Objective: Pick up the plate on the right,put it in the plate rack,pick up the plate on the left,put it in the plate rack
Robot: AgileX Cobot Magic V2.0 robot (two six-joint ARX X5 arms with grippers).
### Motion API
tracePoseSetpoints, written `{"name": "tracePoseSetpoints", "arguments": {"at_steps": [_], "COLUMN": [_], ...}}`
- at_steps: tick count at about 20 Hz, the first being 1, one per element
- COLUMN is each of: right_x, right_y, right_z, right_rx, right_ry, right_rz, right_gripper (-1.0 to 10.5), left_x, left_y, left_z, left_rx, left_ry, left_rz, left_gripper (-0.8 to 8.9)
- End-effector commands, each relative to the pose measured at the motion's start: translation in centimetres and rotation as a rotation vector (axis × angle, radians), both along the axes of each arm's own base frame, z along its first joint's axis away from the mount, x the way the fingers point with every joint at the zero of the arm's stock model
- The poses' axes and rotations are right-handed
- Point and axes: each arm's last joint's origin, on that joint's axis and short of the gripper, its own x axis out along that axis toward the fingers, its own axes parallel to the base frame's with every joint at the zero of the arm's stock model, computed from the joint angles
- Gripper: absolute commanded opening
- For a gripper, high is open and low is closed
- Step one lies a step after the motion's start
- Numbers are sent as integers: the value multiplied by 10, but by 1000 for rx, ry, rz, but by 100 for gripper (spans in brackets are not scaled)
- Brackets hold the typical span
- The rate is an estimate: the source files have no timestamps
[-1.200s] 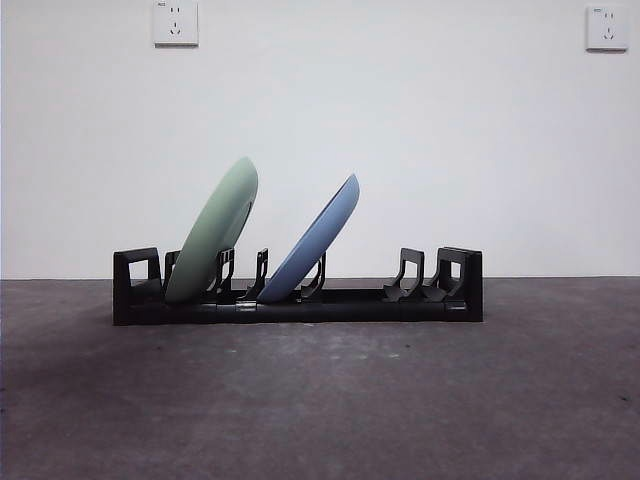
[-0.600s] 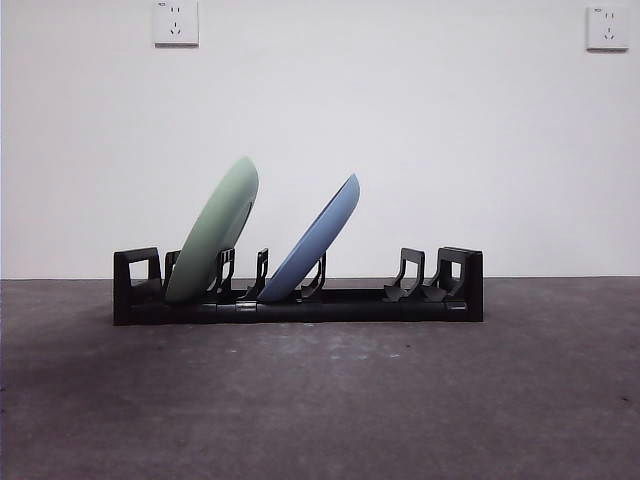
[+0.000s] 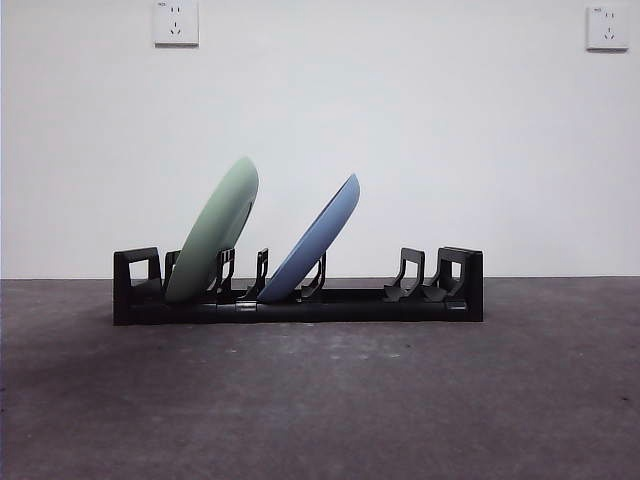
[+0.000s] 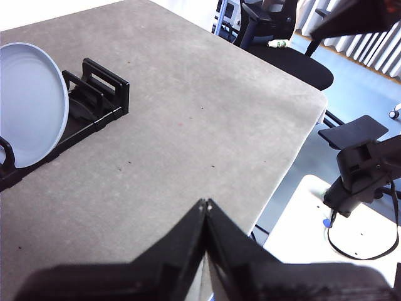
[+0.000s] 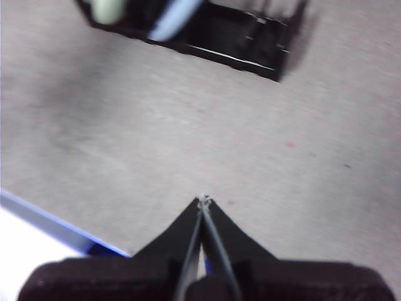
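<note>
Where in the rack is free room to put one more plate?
In the plate rack, the stretch between the blue plate and the prongs by the right end post is bare. The left end is crowded: the green plate leans there, the blue plate just beside it.

Plate rack (image 3: 340, 298): long, low, black plastic; blocky posts at both ends, curved upright prongs between. Set on grey worktop, lengthwise across front view.

Green plate (image 3: 212, 232): pale green, seated on edge in slot beside the left end post as front view shows it, tilted, top rim leaning toward the rack's middle.

Blue plate (image 3: 318, 238): light blue, seated on edge in a slot nearer the middle, tilted further over, same direction. Apart from green plate. Slots at right end bare.
</note>
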Motion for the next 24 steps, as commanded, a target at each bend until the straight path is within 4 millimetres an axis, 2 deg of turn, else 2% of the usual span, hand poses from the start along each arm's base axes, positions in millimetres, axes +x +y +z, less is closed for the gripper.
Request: {"name": "tracePoseSetpoints", "arguments": {"at_steps": [1,6,9,11,14,18,21,24], "right_x": [8,30,43,49,59,65,69,73], "right_y": [3,13,19,22,26,29,31,33], "right_z": [-6,-14,-20,-24,-29,-33,-32,-29], "right_rx": [-50,-107,-128,-140,-155,-165,-158,-129], "right_ry": [42,101,141,164,195,215,194,138], "right_rz": [-17,-37,-36,-35,-34,-33,-36,-38], "right_gripper": [2,2,2,2,3,2,2,2], "left_x": [5,16,13,5,-2,3,12,16], "left_y": [-3,-1,18,31,44,51,54,56], "left_z": [2,15,23,16,-17,-90,-141,-172], "left_rx": [23,103,110,75,98,151,125,88], "left_ry": [-65,-359,-552,-626,-693,-647,-600,-572], "left_rz": [33,155,248,303,443,538,602,645], "left_gripper": [-4,-4,-4,-4,-4,-4,-4,-4]}}
